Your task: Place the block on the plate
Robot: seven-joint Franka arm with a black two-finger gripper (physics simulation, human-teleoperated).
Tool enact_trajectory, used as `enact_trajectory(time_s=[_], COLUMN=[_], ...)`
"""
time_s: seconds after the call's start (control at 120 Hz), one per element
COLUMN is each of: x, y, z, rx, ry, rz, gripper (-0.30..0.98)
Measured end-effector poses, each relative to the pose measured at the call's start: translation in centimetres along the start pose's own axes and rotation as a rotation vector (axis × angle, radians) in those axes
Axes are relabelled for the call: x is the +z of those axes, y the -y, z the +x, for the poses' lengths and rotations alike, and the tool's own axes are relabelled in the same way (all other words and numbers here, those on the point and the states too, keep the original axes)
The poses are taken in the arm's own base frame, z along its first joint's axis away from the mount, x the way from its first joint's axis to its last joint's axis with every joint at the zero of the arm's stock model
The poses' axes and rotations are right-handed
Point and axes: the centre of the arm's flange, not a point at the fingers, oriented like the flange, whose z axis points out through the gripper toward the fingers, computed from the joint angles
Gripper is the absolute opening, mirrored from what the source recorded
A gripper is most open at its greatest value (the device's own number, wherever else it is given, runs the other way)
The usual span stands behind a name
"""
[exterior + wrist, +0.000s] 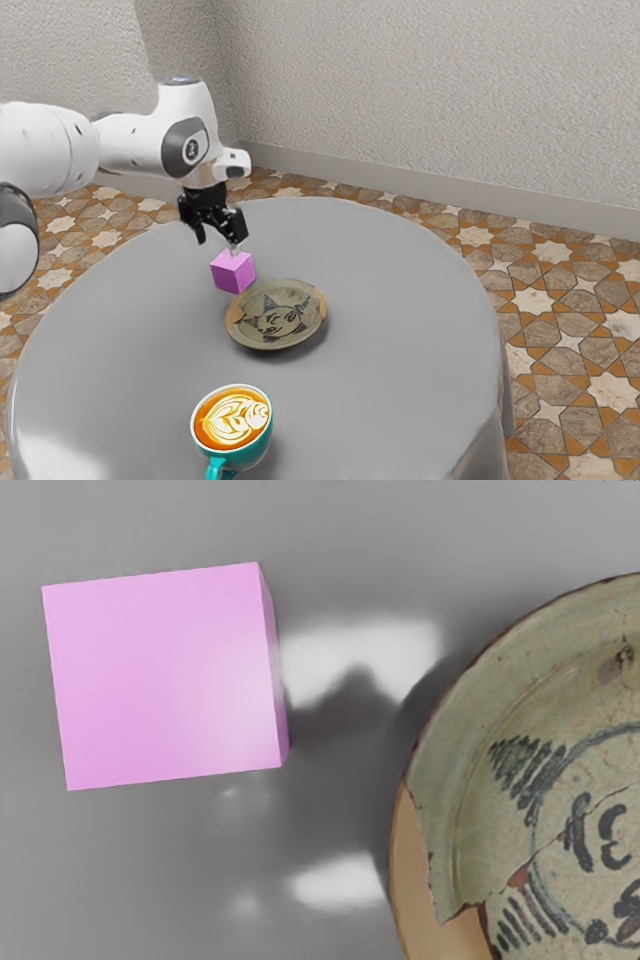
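Pickup seems next: block [231, 274] sits beside the plate [277, 318]; gripper [218, 245], fingers parted, empty, should centre over it, then descend.

Rough lt. grey walls [430, 90], corner at ext. view's upper L; pale skirting [400, 182] below. Brown/tan star-patterned tile floor [560, 350] both sides. Round grey table [400, 320], bright sheen lower L.

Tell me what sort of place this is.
It looks like a café or dining room, simulated: a round, cloth-covered table, a teal cup of coffee with milk art, and a star-patterned tile floor.
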Motion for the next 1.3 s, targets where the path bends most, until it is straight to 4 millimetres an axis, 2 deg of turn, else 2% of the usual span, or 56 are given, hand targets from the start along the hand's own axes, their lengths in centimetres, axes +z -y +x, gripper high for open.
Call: enact_trajectory(time_s=[0.4, 0.708, 0.833, 1.3], x=[2.3, 4.8, 5.4, 8.6], y=[2.2, 4.2, 3.9, 5.3], z=[2.5, 4.4, 4.7, 5.5], rx=[-0.005, 0.001, 0.013, 0.021], ry=[-0.009, -0.014, -0.011, 0.006], rz=[-0.004, -0.019, -0.023, -0.047], gripper=[0.69, 0.69, 0.69, 0.69])
